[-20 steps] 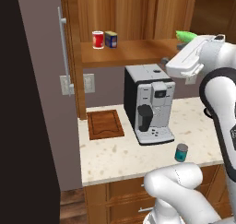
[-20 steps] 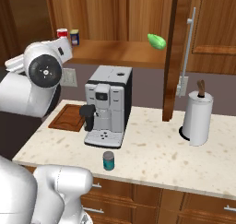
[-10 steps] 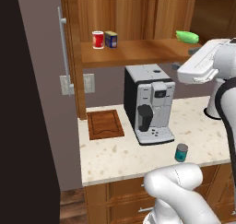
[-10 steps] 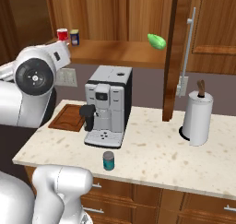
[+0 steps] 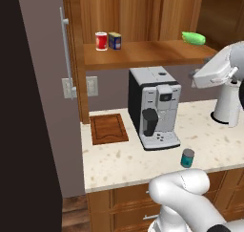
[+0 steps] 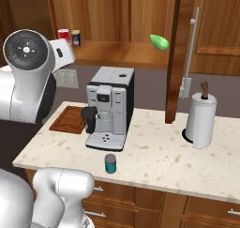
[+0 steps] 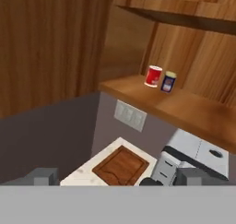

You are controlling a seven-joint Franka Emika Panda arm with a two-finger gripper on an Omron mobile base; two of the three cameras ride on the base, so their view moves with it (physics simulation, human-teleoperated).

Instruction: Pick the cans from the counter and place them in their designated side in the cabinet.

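A teal can (image 5: 187,158) (image 6: 110,163) with a grey lid stands on the beige counter (image 5: 119,160) (image 6: 164,162), near the front edge, in front of the coffee machine. The dark blue can (image 5: 114,40) (image 6: 76,37) (image 7: 168,81) with a yellow top stands on the cabinet shelf (image 5: 152,53) (image 6: 117,52) (image 7: 198,109) at its left end, beside a red can (image 5: 101,41) (image 7: 153,75). My gripper (image 7: 117,179) is open and holds nothing. It is raised high above the counter and looks toward the left end of the shelf from a distance.
A grey coffee machine (image 5: 155,107) (image 6: 110,107) stands mid-counter, with a wooden cutting board (image 5: 108,128) (image 6: 70,120) to its left. A paper towel holder (image 6: 201,120) stands at the right. A green object (image 5: 193,37) (image 6: 159,41) lies at the shelf's right end. A dark tall unit (image 5: 28,107) bounds the left.
The arm's upper part has swung right and slightly down in the left base view. The cans have stayed in place and the gripper has stayed open.
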